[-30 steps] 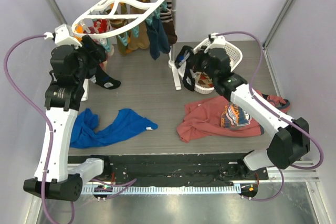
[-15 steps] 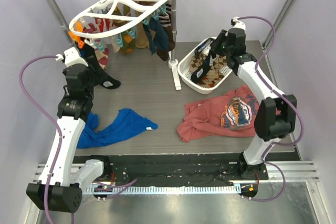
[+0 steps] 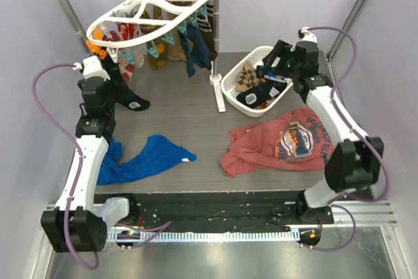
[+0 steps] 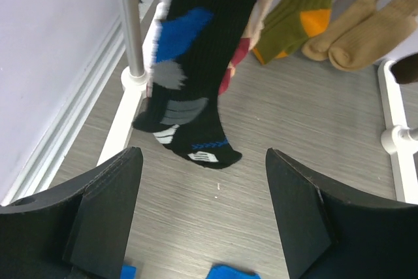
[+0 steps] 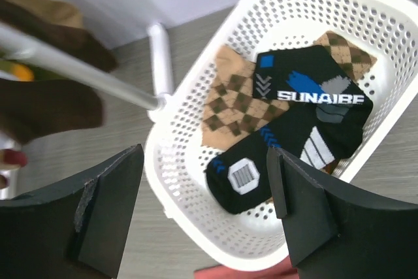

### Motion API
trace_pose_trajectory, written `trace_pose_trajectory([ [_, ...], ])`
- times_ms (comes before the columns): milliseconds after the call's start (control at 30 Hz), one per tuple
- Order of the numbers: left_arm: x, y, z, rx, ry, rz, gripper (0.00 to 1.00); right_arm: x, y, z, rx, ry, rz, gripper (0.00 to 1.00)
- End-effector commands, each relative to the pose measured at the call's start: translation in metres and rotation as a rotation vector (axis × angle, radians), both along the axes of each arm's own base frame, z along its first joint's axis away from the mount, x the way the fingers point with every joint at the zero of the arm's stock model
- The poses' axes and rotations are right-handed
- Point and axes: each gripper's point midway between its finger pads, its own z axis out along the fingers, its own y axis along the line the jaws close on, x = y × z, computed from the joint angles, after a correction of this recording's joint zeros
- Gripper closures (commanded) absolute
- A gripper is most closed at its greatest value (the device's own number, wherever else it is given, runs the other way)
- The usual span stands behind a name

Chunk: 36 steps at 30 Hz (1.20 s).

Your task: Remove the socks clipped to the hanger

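Two jaws: your left gripper (image 4: 202, 155) and right gripper (image 5: 204, 155) both gape wide, empty.
Hanger: white oval plastic hanger (image 3: 154, 6) on the rail, black blue-patched sock (image 4: 196, 63) hanging from it, right before your left gripper for grabbing.
Basket: white lattice basket (image 5: 171, 181) under your right gripper, black logo sock (image 5: 307, 115) lying inside.

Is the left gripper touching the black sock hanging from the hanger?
Apart. In the left wrist view, bare tabletop shows between the open left gripper and the black sock.
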Motion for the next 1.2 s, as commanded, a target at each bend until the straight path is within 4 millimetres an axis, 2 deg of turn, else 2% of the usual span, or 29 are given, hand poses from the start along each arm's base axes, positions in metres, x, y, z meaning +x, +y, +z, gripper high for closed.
trace_pose_trajectory([
  [0,0.017,0.014,0.02,-0.08,-0.096,-0.075,0.2,-0.031,0.01,0.054,0.045,-0.167,0.067,0.16],
  [67,0.021,0.008,0.022,-0.144,-0.117,-0.156,0.2,-0.045,0.012,0.067,0.072,-0.204,0.081,0.16],
  [100,0.023,0.016,0.021,-0.159,-0.12,-0.159,0.2,-0.05,0.013,0.059,0.079,-0.19,0.088,0.16],
  [167,0.026,0.01,0.024,-0.169,-0.132,-0.215,0.2,-0.062,0.014,0.071,0.107,-0.223,0.092,0.16],
  [200,0.03,0.011,0.021,-0.169,-0.121,-0.224,0.2,-0.067,0.016,0.066,0.119,-0.216,0.099,0.16],
  [267,0.035,0.01,0.022,-0.15,-0.11,-0.253,0.2,-0.076,0.019,0.074,0.143,-0.245,0.111,0.16],
  [333,0.044,0.011,0.012,-0.155,-0.076,-0.265,0.2,-0.082,0.022,0.074,0.145,-0.248,0.127,0.16],
  [367,0.047,0.01,0.015,-0.153,-0.067,-0.274,0.2,-0.086,0.022,0.077,0.143,-0.26,0.129,0.16],
  [467,0.057,0.013,0.005,-0.148,-0.029,-0.279,0.23,-0.093,0.018,0.077,0.12,-0.271,0.122,0.16],
  [567,0.063,0.029,0.0,-0.13,-0.029,-0.198,0.24,-0.098,0.018,0.074,0.113,-0.273,0.127,0.16],
  [767,0.066,0.029,0.004,-0.108,-0.038,-0.21,0.4,-0.102,0.018,0.067,0.102,-0.261,0.135,0.16],
  [867,0.065,0.044,0.002,-0.067,-0.027,-0.143,0.37,-0.105,0.02,0.071,0.105,-0.27,0.146,0.16],
  [967,0.066,0.05,0.0,-0.042,-0.02,-0.119,0.32,-0.109,0.021,0.077,0.105,-0.282,0.151,0.16],
  [1067,0.072,0.05,-0.009,-0.048,0.007,-0.128,0.31,-0.111,0.02,0.081,0.107,-0.294,0.15,0.16],
  [1167,0.074,0.06,-0.013,-0.034,0.019,-0.079,0.3,-0.111,0.022,0.082,0.114,-0.294,0.158,0.16],
])
